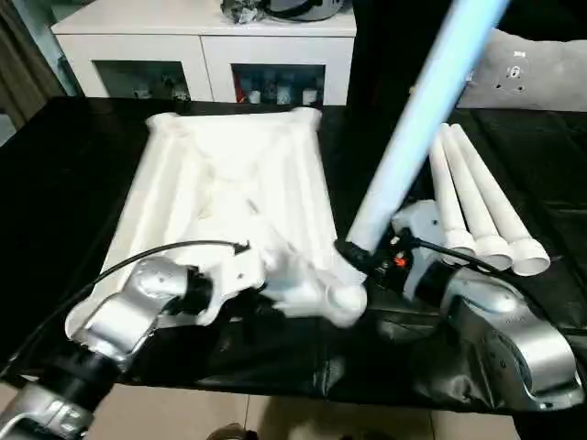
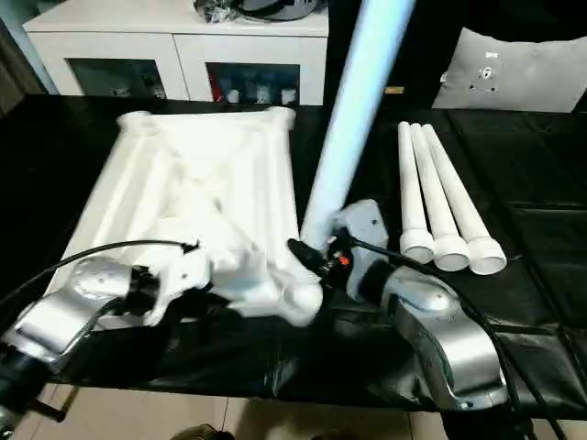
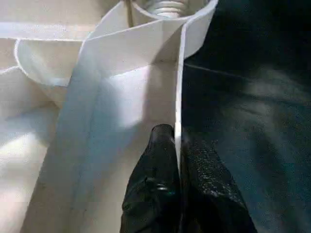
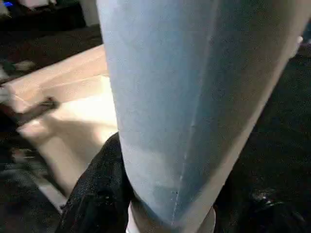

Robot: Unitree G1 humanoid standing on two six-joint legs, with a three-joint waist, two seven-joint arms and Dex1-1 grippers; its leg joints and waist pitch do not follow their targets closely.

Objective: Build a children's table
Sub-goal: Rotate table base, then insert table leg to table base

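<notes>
1. Left eye view: The white table top [image 1: 229, 197] lies upside down on the black bench [image 1: 64, 183]. The left gripper [image 1: 268, 302] is at the top's near corner, by the round hole for a leg. The right gripper [image 1: 362, 255] holds one leg [image 1: 417, 119] that stands up tall, leaning a bit, with its low end right by that corner. Three more legs [image 1: 477, 206] lie side by side just past the right gripper. That makes four legs and one top.

2. Right eye view: Same scene. The legs look like light, hollow plastic tubes, stiff and smooth, so I think one could slip. Holding it low near the thick end, as now, seems best.

3. Left wrist view: The left gripper [image 3: 177, 165] is pinched shut on the thin rim [image 3: 179, 87] of the top, one finger on each side. The rim looks thin but stiff, a good handle to keep the top from sliding. The corner hole sits just ahead of the gripper.

4. Right wrist view: The right gripper's black finger [image 4: 99, 189] wraps around the fat leg [image 4: 189, 97], gripping it. The top lies beside the gripper.
</notes>
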